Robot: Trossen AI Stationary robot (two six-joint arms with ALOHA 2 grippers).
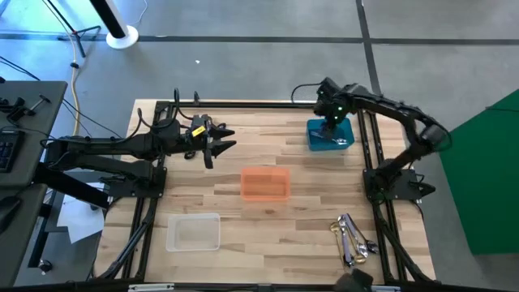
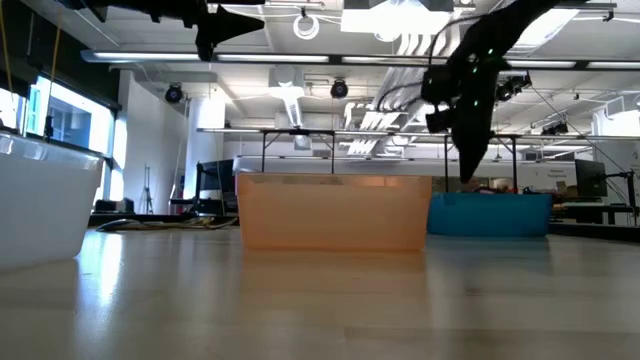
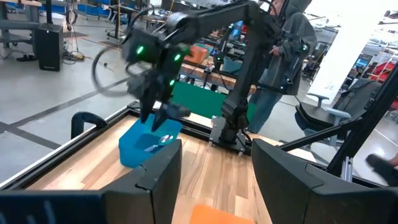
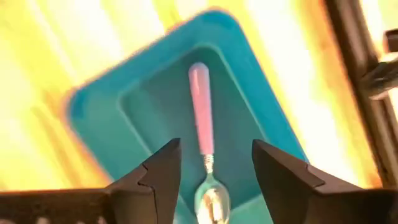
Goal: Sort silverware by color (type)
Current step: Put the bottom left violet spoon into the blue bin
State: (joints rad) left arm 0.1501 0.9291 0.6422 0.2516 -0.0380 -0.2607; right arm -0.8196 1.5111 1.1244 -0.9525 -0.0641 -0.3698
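A spoon (image 4: 202,118) with a pink handle and a shiny silver bowl lies flat on the floor of the blue bin (image 1: 330,135) at the table's far right. My right gripper (image 4: 215,143) hangs open just above it, pointing down into the bin, one finger on either side of the spoon without touching it. The left wrist view shows the same spoon (image 3: 160,142) in the blue bin (image 3: 134,149). A pile of silver and gold silverware (image 1: 350,237) rests on the table near its right near corner. My left gripper (image 1: 223,142) is open and held high over the far left of the table.
An orange bin (image 1: 265,183) stands at the table's middle and a clear bin (image 1: 193,232) toward the near left. Black frame rails (image 1: 369,146) run along the table's sides. A person (image 3: 283,56) stands beyond the right edge. Bare wood lies between the bins.
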